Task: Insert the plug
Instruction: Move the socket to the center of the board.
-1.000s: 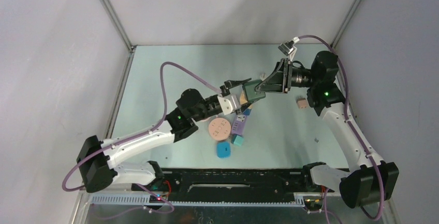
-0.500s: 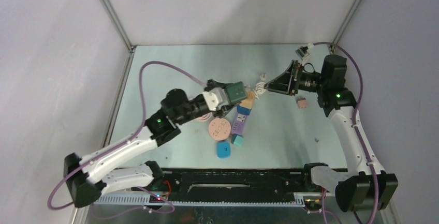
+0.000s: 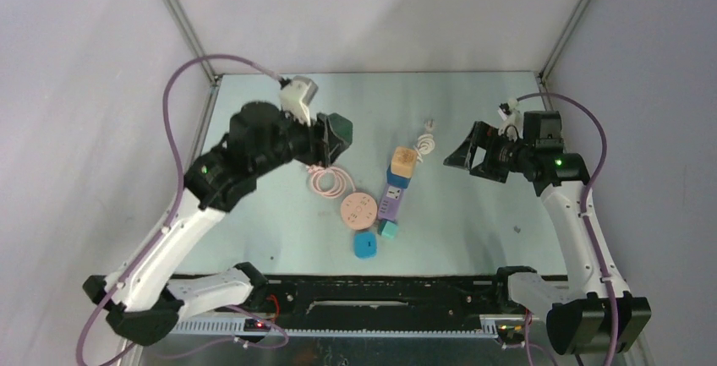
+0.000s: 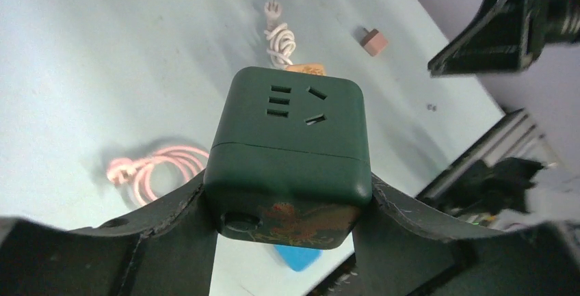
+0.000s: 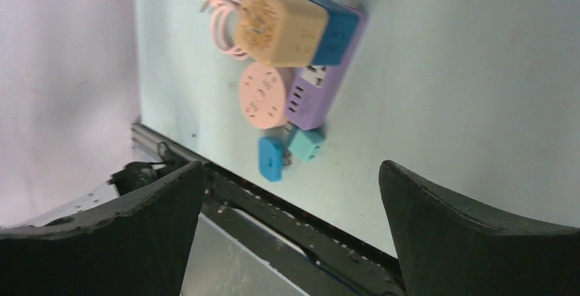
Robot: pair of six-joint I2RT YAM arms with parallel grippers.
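In the last second the arms had drawn apart: the left gripper [image 3: 330, 139], jaws clamped on the green cube socket [image 4: 291, 139], swung towards the counter's [image 3: 270, 104] far-left corner. The right gripper [image 3: 461, 155] backed towards the right edge, jaws apart and empty. The white plug [image 3: 427, 140] lay coiled mid-counter, so I judged it uninserted; no writing was legible.

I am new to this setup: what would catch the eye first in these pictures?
A dark green cube socket stands out, clamped in the left end effector and held above the left side of the table. Mid-table lies a colourful cluster: a purple power strip, a tan cube and a pink round adapter. The right end effector is open and empty.
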